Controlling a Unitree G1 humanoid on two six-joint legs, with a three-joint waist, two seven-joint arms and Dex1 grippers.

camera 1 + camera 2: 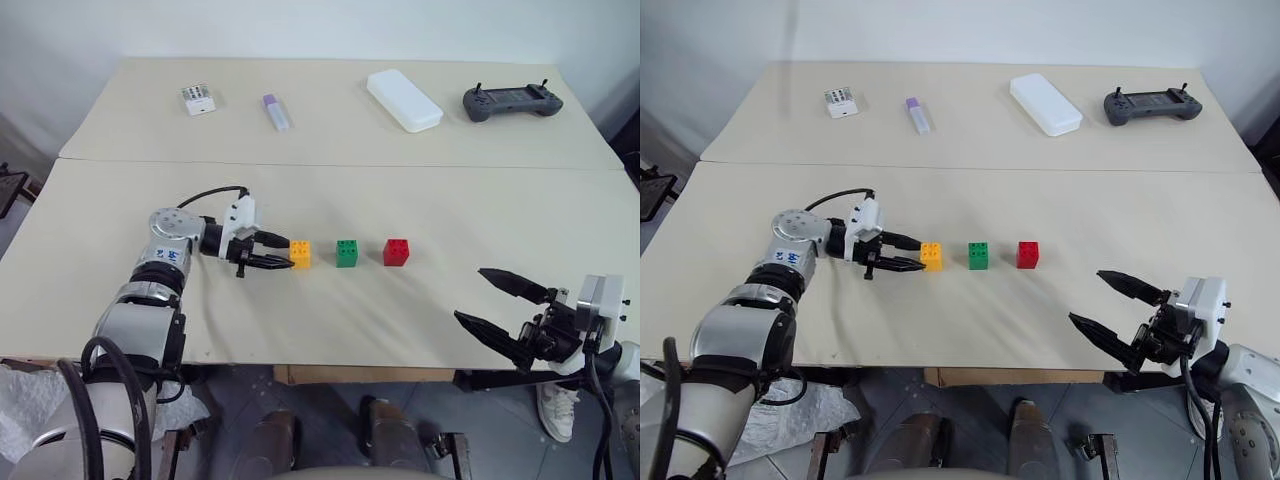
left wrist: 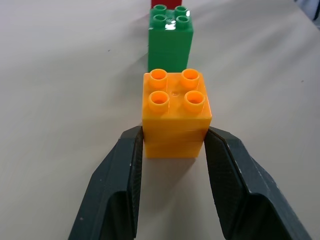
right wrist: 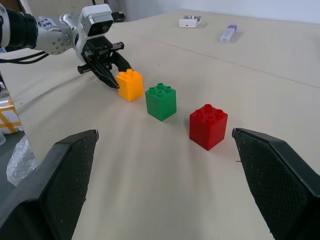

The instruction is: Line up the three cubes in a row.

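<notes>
Three cubes stand in a row across the middle of the table: the orange-yellow cube [image 1: 299, 253] on the left, the green cube [image 1: 346, 252] in the middle, the red cube [image 1: 396, 252] on the right, with small gaps between them. My left gripper [image 1: 288, 254] reaches in from the left, low over the table. It is partly shut, its fingertips at the left side of the orange-yellow cube [image 2: 175, 112], not around it. My right gripper [image 1: 470, 293] hangs open at the table's front right edge, well clear of the cubes, with nothing between its fingers.
Along the far side lie a small white box with dots [image 1: 198, 98], a purple-capped white stick [image 1: 275, 111], a long white case [image 1: 403, 99] and a dark handheld controller [image 1: 511, 101]. A seam [image 1: 340, 162] runs across the beige tabletop behind the cubes.
</notes>
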